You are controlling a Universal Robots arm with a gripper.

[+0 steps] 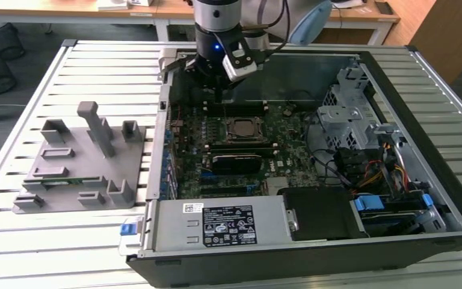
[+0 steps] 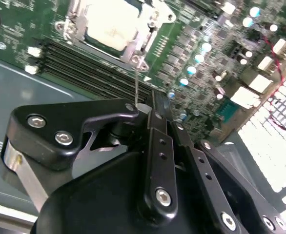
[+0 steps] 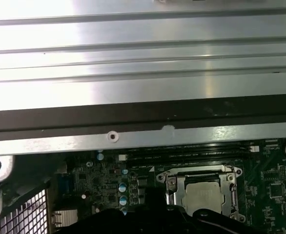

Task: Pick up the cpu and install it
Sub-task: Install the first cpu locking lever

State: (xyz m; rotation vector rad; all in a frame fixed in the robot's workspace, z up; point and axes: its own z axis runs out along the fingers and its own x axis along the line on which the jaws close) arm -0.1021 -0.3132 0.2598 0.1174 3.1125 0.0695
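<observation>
We see the gripper hanging upright above the motherboard, jaws together, near the seated cpu.

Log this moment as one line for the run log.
gripper: above open computer case, holding nothing seen | cpu: seated in motherboard socket | gray parts tray: beside case

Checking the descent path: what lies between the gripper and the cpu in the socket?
In the second wrist view, a row of dark memory slots on the green motherboard lies between the gripper and the cpu.
</observation>
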